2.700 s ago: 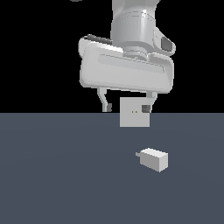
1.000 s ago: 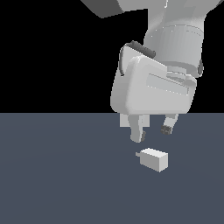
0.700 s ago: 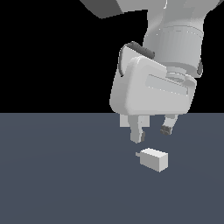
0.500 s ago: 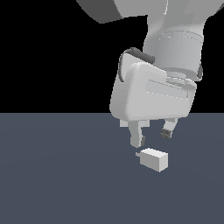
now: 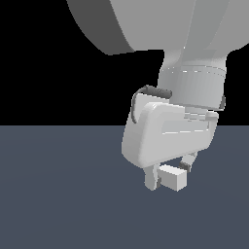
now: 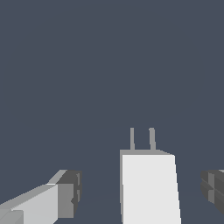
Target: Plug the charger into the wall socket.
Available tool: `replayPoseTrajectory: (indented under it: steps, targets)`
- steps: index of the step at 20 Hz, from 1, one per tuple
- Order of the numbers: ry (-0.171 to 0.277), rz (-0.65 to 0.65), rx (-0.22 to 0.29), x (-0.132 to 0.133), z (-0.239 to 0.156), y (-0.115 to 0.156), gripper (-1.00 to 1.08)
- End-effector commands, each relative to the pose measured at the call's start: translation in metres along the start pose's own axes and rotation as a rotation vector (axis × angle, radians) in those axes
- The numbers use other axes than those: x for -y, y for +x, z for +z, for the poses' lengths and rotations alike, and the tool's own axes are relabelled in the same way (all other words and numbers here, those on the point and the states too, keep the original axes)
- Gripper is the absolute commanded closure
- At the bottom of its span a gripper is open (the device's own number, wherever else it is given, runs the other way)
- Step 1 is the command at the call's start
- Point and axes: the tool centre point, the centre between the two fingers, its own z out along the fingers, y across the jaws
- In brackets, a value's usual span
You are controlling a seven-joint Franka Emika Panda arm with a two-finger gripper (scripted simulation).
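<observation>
Charger [image 5: 173,178] lying on the dark blue-grey floor [image 5: 58,194], seated between the two fingers of the gripper [image 5: 168,175]. In the wrist view, white block [image 6: 148,188] with two thin prongs [image 6: 141,139] pointing away from the camera, dark pads [image 6: 72,192] standing off each flank with floor showing in both gaps. Gripper spread wide, touching nothing. Wall socket hidden in both views. White hand housing [image 5: 165,136] directly above the charger.
</observation>
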Motion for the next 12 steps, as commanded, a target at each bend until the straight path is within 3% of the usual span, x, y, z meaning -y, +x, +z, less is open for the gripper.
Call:
replayPoseTrajectory:
  steps: [1,3,4,12]
  targets:
    - [-0.001,0.0,0.0,-0.0004,0.0045,-0.0005,-0.92]
    - [-0.001,0.0,0.0,-0.0005,0.0054,-0.0006,-0.92]
    - [-0.001,0.0,0.0,-0.0005,0.0054,-0.0006,1.08]
    - [-0.001,0.0,0.0,-0.0005,0.0054,-0.0006,1.08]
